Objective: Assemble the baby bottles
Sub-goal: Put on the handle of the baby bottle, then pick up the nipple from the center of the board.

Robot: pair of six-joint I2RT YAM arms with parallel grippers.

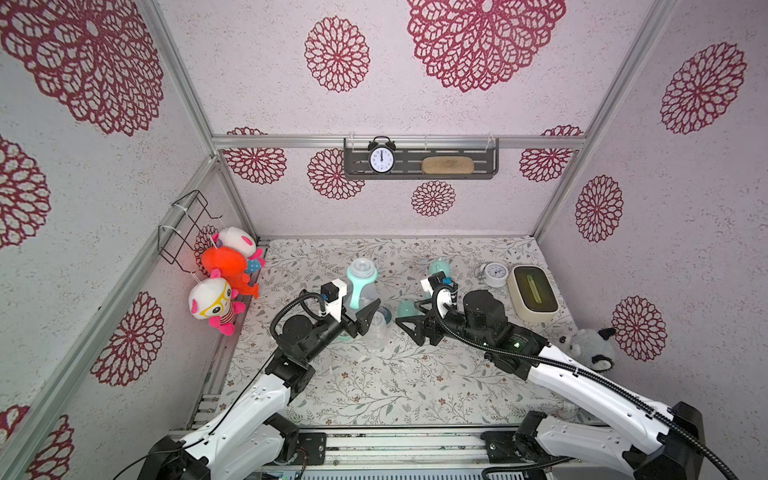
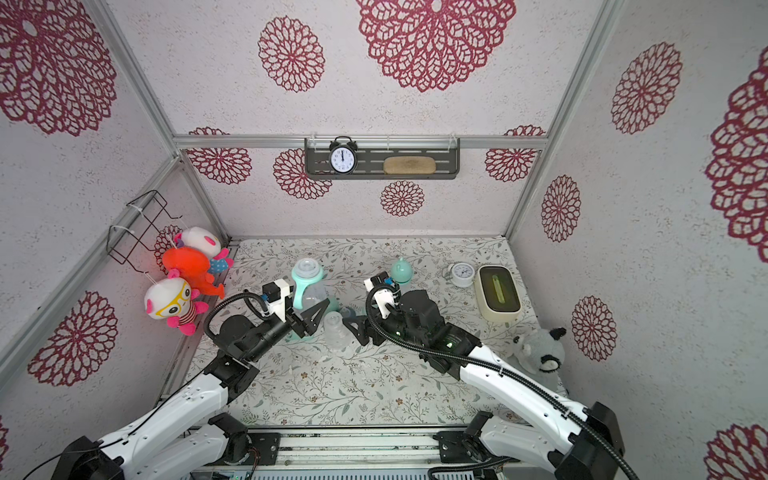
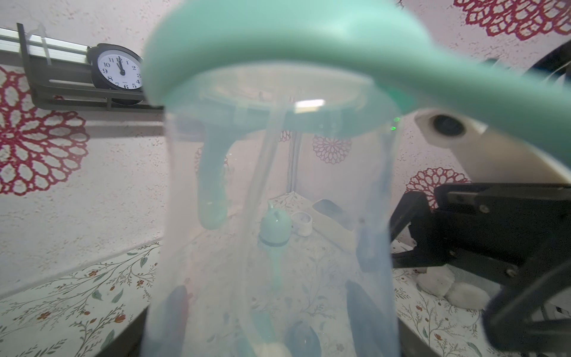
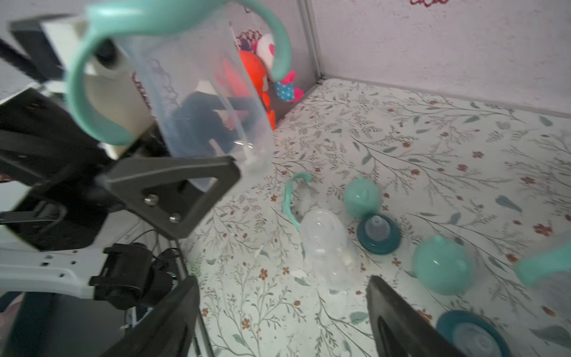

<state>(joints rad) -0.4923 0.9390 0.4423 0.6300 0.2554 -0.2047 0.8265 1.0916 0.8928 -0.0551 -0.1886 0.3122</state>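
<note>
My left gripper (image 1: 366, 318) is shut on the lower body of a clear baby bottle (image 1: 362, 286) with mint handles, held upright above the mat. This bottle (image 3: 278, 191) fills the left wrist view. My right gripper (image 4: 284, 324) stands open just to the right of it, with nothing between its fingers. Below them a bare clear bottle (image 4: 327, 247) stands upright. Beside it lie a loose mint handle (image 4: 292, 197), two mint caps (image 4: 363, 197) and two teal nipple collars (image 4: 378, 233). A capped bottle (image 1: 438, 268) stands farther back.
A white alarm clock (image 1: 494, 272) and a cream box (image 1: 534, 295) sit at the back right. A grey raccoon plush (image 1: 590, 347) lies by the right wall. Plush toys (image 1: 224, 282) hang at the left wall. A shelf (image 1: 457, 174) carries a black clock.
</note>
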